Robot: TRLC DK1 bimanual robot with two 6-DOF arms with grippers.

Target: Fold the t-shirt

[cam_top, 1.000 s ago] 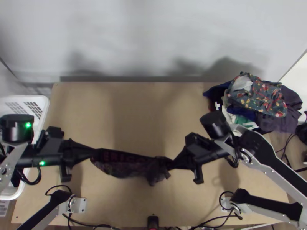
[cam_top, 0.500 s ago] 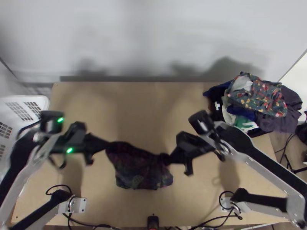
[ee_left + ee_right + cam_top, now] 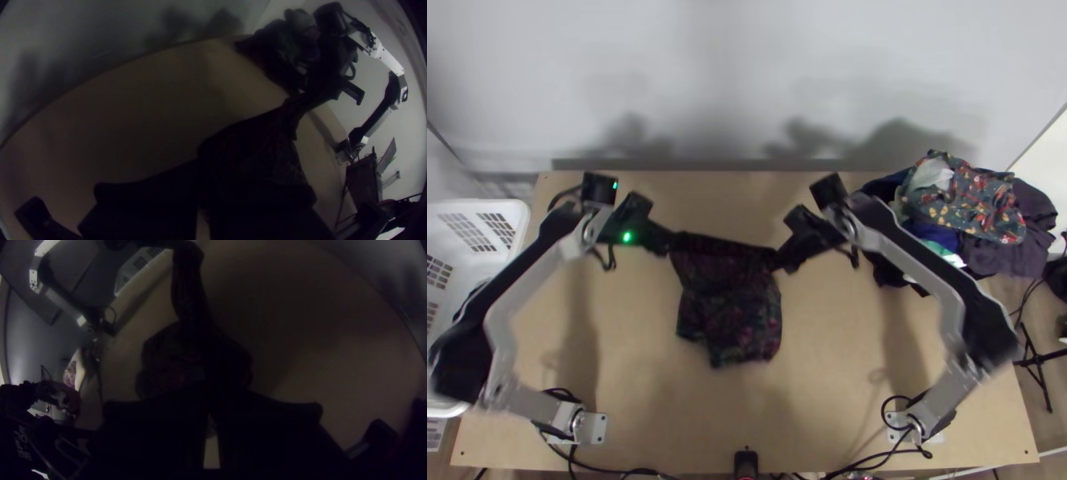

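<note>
While the dark patterned t-shirt (image 3: 731, 316) hangs over the counter's (image 3: 843, 344) middle, its upper edge runs between two held ends. The left tool (image 3: 672, 242) is clamped on one end; the right tool (image 3: 779, 260) appears clamped on the other, its wrist view being dark. A clothes pile (image 3: 979, 204) occupies the far right corner; a white basket (image 3: 525, 220) stands at left.

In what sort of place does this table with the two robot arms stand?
Probably a robotics lab or workroom: the left arm and right arm are mounted on a wooden table, near a heap of clothes and a white basket.
</note>
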